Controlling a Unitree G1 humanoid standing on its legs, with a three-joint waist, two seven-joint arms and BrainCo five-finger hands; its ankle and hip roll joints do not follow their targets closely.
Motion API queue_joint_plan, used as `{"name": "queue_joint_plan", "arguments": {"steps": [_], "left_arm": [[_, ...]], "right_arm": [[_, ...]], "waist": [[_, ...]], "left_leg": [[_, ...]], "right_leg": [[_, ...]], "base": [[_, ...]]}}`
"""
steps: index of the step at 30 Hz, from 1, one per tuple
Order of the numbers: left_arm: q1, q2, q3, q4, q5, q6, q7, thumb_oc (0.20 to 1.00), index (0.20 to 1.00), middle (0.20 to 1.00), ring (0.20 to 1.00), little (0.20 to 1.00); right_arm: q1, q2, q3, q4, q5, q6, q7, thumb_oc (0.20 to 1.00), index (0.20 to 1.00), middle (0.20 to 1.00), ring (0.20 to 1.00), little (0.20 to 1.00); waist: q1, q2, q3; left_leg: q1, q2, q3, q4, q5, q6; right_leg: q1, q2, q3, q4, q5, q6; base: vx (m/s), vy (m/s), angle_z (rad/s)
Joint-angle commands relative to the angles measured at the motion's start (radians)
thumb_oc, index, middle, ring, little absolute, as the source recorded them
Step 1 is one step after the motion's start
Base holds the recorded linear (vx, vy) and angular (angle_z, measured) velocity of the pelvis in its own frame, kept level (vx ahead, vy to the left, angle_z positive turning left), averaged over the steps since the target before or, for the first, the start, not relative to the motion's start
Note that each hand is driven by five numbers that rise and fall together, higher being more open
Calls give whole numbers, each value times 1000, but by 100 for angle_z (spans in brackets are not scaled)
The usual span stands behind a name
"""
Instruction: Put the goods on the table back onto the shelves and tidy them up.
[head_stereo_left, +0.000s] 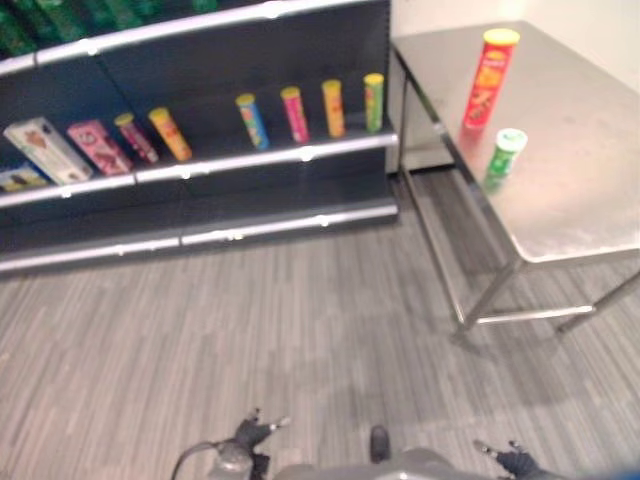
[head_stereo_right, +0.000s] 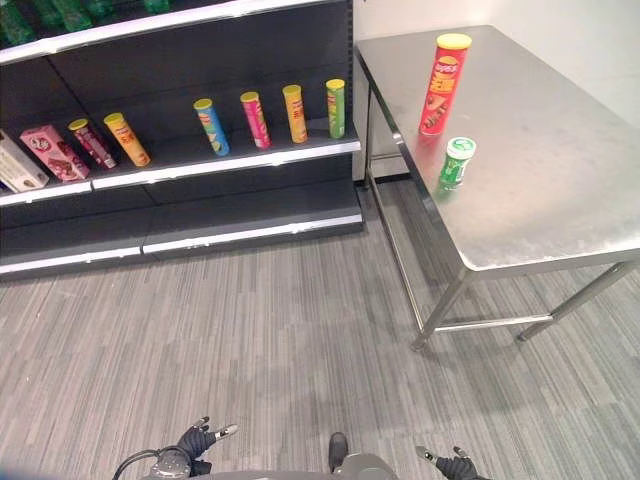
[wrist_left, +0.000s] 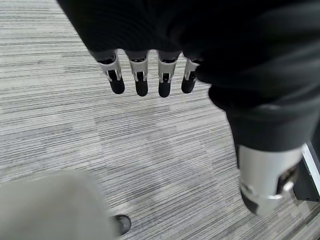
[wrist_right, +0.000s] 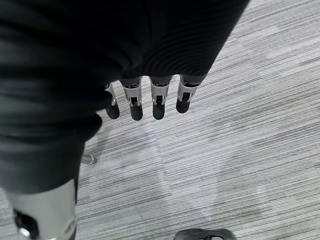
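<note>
On the steel table (head_stereo_right: 560, 190) at two o'clock stand a tall red can (head_stereo_right: 443, 85) and a short green can (head_stereo_right: 457, 162). Both hands, left (head_stereo_right: 196, 440) and right (head_stereo_right: 455, 465), hang empty with fingers relaxed.

**Two cans on the surface, six on the shelf**

A tall red can (head_stereo_right: 443, 84) with a yellow lid stands upright on the steel surface (head_stereo_right: 540, 190), toward its far left part. Just nearer, close to the surface's left edge, stands a short green can (head_stereo_right: 456, 162) with a white lid, also upright and apart from the red one.

On the dark shelves (head_stereo_right: 200, 160) to the left, a row of tall cans stands on one shelf board, spaced apart: dark red (head_stereo_right: 91, 143), orange (head_stereo_right: 127, 139), blue (head_stereo_right: 211, 127), pink (head_stereo_right: 255, 119), orange-yellow (head_stereo_right: 295, 113) and green (head_stereo_right: 336, 108). Left of them stands a pink box (head_stereo_right: 55, 152), then a white box (head_stereo_right: 18, 163).
</note>
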Motion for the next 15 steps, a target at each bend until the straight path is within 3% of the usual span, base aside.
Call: {"name": "queue_joint_plan", "arguments": {"steps": [1,4,5,7,8,11,12,15], "left_arm": [[-30,24,8,-49,-19,-17,0,1000,1000,1000,1000,1000],[-16,17,7,-39,-13,-17,-4,1000,1000,1000,1000,1000],[-10,15,7,-40,-13,-17,-4,1000,1000,1000,1000,1000],[0,17,6,-41,-9,-16,-6,1000,1000,1000,1000,1000],[3,17,8,-36,-9,-19,-5,1000,1000,1000,1000,1000],[11,17,20,-6,-3,-20,-2,1000,1000,1000,1000,1000],[21,19,38,11,0,-19,0,1000,1000,1000,1000,1000],[22,19,42,18,0,-18,4,1000,1000,1000,1000,1000]], "right_arm": [[-18,-31,1,-60,22,-8,-1,1000,1000,1000,1000,1000],[-23,-33,9,-72,15,-8,2,1000,1000,1000,1000,1000],[-23,-33,8,-76,12,-8,1,1000,1000,1000,1000,1000],[-18,-30,7,-80,0,-9,-2,1000,1000,1000,1000,1000],[-19,-29,6,-75,-3,-11,-7,1000,1000,1000,1000,1000],[-19,-23,-5,-56,-9,-11,-9,1000,1000,1000,1000,1000],[-20,-18,-6,-43,-23,-4,-3,1000,1000,1000,1000,1000],[-20,-13,-2,-37,-35,-5,0,1000,1000,1000,1000,1000]], "waist": [[31,-29,47],[59,-31,51],[68,-25,51],[87,0,47],[96,4,49],[111,5,48],[123,9,37],[137,7,35]], "left_leg": [[28,-24,84,-158,22,84],[-31,-24,88,-405,-24,100],[-49,-19,80,-524,-1,95],[-63,-9,44,-739,112,70],[-81,-18,20,-801,138,58],[-144,-14,-15,-881,181,23],[-147,-3,-27,-882,200,22],[-138,1,-34,-879,221,23]], "right_leg": [[47,-45,40,-6,-108,211],[93,-65,46,-7,-144,231],[110,-65,42,-10,-159,237],[152,-48,44,-13,-188,243],[171,-45,55,-10,-202,245],[235,-53,102,-5,-247,254],[263,-59,153,-2,-263,261],[280,-73,169,-4,-269,269]], "base": [[367,-5,-29],[338,46,-23],[370,82,-15],[407,78,-3],[411,79,0],[478,138,-26],[447,175,-54],[337,181,-76]]}}
